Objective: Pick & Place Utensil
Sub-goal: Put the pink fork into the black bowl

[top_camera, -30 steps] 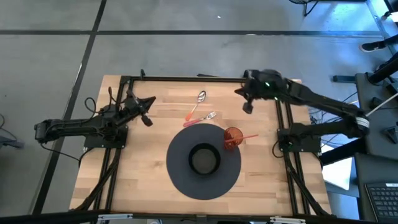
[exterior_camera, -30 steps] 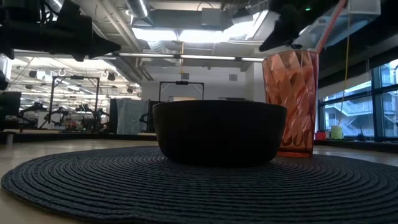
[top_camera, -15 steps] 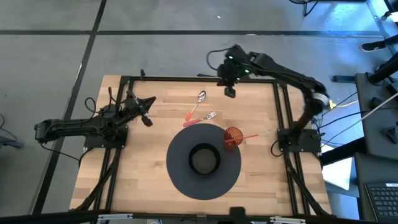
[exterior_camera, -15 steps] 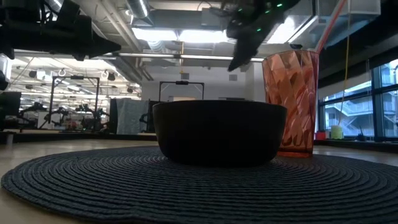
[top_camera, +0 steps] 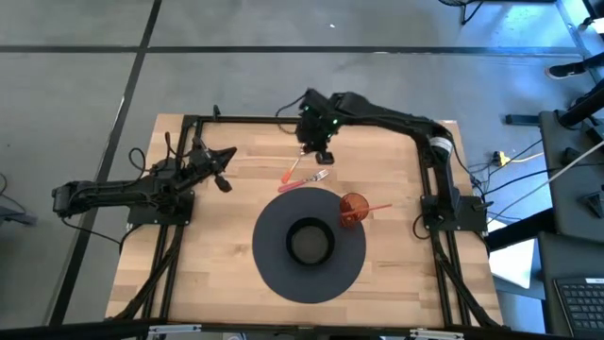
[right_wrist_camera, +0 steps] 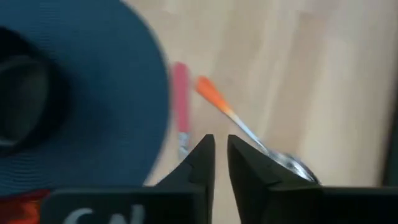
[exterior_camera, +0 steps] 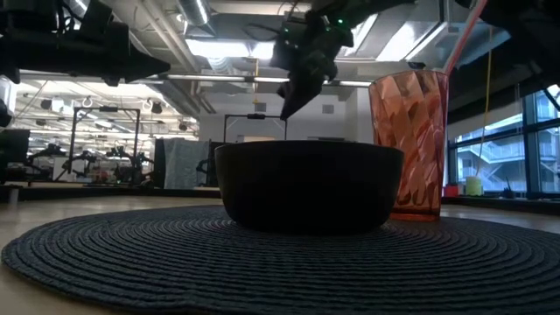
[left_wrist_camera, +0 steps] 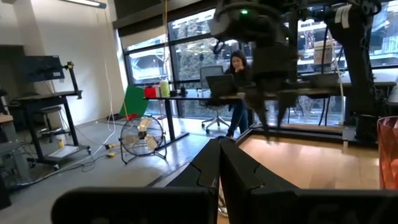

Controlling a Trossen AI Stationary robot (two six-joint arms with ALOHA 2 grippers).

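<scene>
Wooden table: orange-handled spoon beside pink-handled fork, near round dark mat. Right gripper above spoon, fingers slightly apart. Left gripper pressed together. Black bowl on mat; straw in red cup.

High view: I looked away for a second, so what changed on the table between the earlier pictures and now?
The right gripper swung from the table's far right corner leftward along the far edge and now hangs over the spoon and fork, its fingers parting slightly. Nothing was picked up. The left gripper, placemat, bowl and cup stayed put.
</scene>
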